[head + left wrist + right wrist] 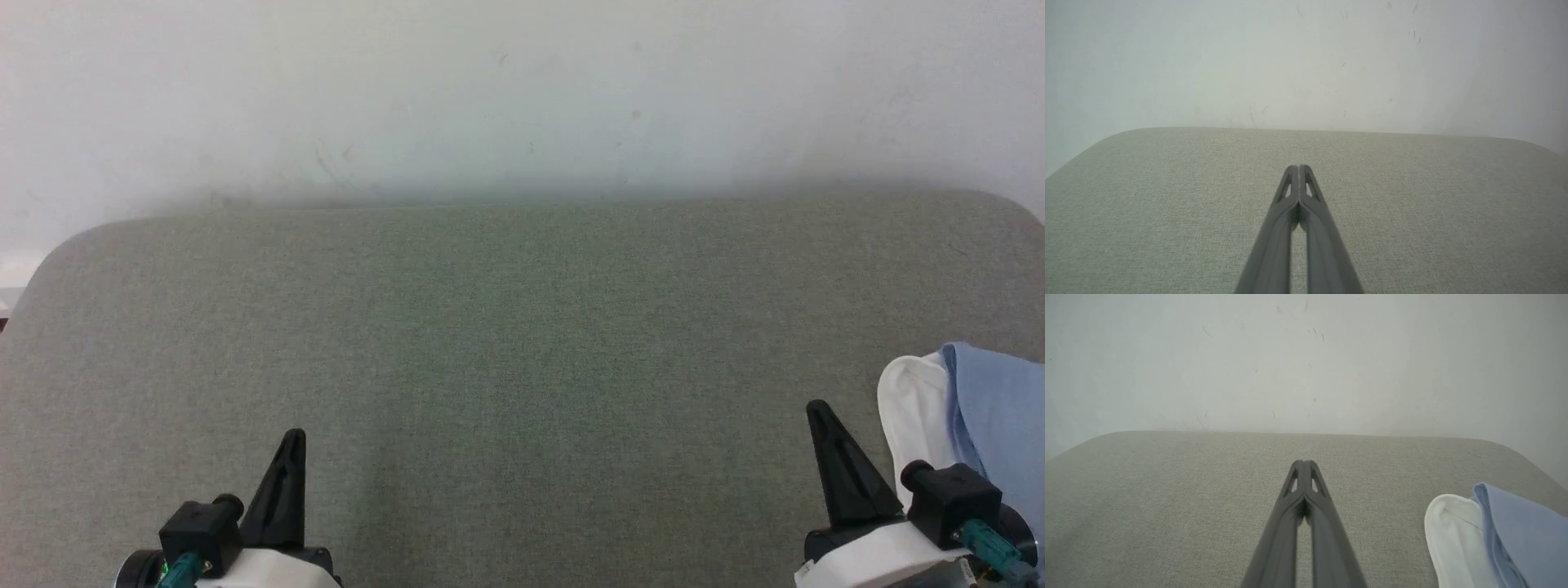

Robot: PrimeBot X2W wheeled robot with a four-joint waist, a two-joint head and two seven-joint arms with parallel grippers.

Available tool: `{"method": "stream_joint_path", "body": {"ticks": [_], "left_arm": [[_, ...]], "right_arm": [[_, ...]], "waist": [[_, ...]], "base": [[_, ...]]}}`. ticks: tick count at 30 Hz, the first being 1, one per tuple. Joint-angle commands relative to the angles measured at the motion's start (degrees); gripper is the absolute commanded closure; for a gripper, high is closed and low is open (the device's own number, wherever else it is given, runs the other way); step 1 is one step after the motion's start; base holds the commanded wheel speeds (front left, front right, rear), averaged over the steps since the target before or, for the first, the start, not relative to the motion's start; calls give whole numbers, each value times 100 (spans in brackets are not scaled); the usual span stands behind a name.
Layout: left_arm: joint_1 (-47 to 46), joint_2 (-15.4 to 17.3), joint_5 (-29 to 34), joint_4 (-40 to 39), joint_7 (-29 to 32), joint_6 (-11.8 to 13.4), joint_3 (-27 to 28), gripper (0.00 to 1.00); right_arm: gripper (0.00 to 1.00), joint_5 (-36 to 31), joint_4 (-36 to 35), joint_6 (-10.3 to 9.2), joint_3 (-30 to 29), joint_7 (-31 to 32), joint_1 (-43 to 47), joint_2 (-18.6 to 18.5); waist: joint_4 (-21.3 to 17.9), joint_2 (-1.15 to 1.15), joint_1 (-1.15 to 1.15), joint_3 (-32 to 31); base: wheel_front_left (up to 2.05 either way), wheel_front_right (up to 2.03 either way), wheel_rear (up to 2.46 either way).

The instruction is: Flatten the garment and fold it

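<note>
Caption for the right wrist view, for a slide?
Right gripper shut and empty over the grey fabric surface, light blue garment bunched to its right.

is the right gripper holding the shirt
No, the right gripper is shut on nothing; the shirt lies apart, to its right.

Black tapered left claw (295, 437), right claw (815, 408); white wrists (878, 555)
</note>
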Motion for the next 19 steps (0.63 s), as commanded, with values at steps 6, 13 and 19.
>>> {"method": "stream_joint_path", "body": {"ticks": [6,13,19], "left_arm": [[-67,-29,124,-74,78,83,-19,100],[-94,-47,175,-118,160,123,-32,100],[-117,-63,218,-156,230,157,-43,100]], "right_arm": [[100,-60,10,-2,-8,67,-96,5],[100,-103,16,-3,-14,112,-138,6],[100,-140,21,-3,-19,152,-174,8]], "waist": [[-3,0,0,1],[-5,0,0,2],[-8,0,0,2]], "base": [[0,0,0],[0,0,0],[0,0,0]]}}
